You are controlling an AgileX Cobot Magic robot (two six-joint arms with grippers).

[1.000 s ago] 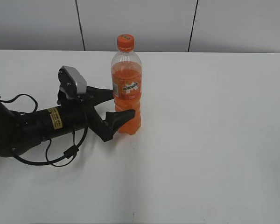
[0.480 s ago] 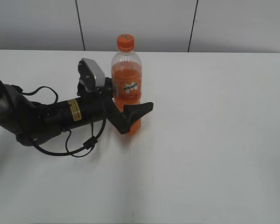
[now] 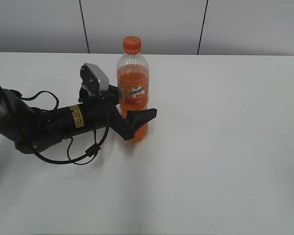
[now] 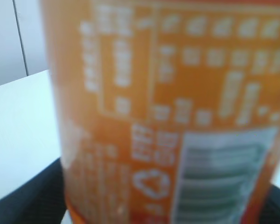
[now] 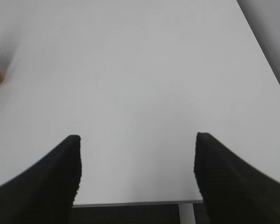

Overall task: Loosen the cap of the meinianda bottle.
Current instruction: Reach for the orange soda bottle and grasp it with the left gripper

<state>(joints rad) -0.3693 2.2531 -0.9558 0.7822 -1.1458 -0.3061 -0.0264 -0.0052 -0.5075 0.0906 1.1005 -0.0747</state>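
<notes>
Around the meinianda bottle (image 3: 133,93), my left hand (image 3: 132,108) spread at its stiff, slick, full lower body; cap (image 3: 132,44) untouched.

- A plain test or lab setting is being suggested, rather than a home or a shop.
- A wide white table (image 3: 225,147) is being shown, bare of any cloth or household clutter, its far edge running straight across the exterior view.
- A backdrop of pale grey wall panels (image 3: 142,24) is being seen behind it, split by thin dark vertical seams.
- A black robot arm (image 3: 54,125) with loose cables and a yellow label is being laid low over the tabletop, which is speaking for a robotics bench.
- One soft-drink bottle (image 3: 133,93) is being stood alone on the surface, like a trial item.
</notes>
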